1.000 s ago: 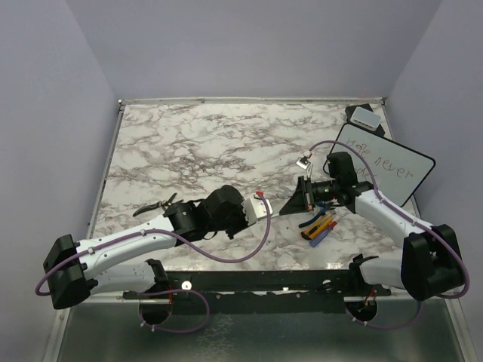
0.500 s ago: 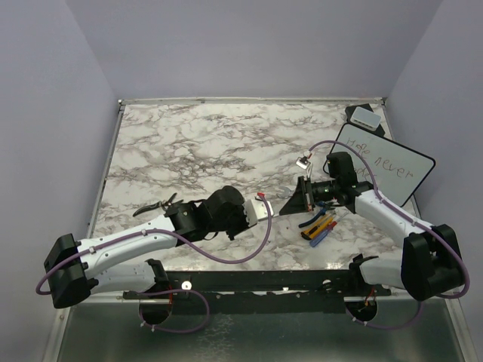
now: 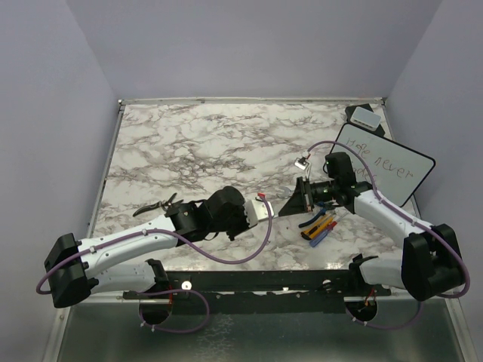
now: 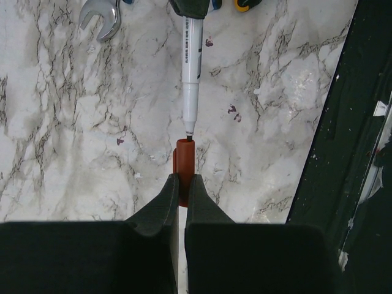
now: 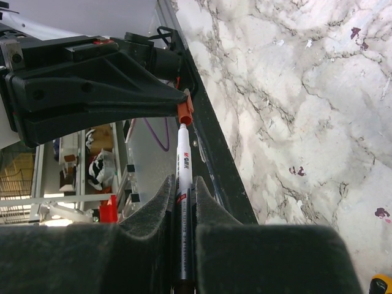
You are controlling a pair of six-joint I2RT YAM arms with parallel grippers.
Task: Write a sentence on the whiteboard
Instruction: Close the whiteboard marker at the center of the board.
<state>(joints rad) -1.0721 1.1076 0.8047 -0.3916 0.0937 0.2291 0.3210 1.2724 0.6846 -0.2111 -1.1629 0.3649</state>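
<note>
The whiteboard [image 3: 398,170] lies at the right table edge with faint handwriting on it. My right gripper [image 3: 287,205] is shut on a white marker [image 5: 184,160], which also shows in the left wrist view [image 4: 190,67]. My left gripper [image 3: 263,202] is shut on the marker's red cap [image 4: 185,164], held just left of the right gripper. The marker's tip meets the cap's open mouth; they are in line. In the right wrist view the cap [image 5: 185,113] sits at the tip of the left gripper's black fingers [image 5: 104,92].
A small grey-white block [image 3: 367,116] sits at the far right corner. Several coloured tools [image 3: 319,226] lie under the right arm. The right arm's wrist camera is near the whiteboard. Black pliers [image 3: 159,205] lie by the left arm. A wrench [image 4: 101,15] lies on the marble.
My right gripper has edged left, bringing the marker's tip up to the cap. The left gripper has barely shifted.
</note>
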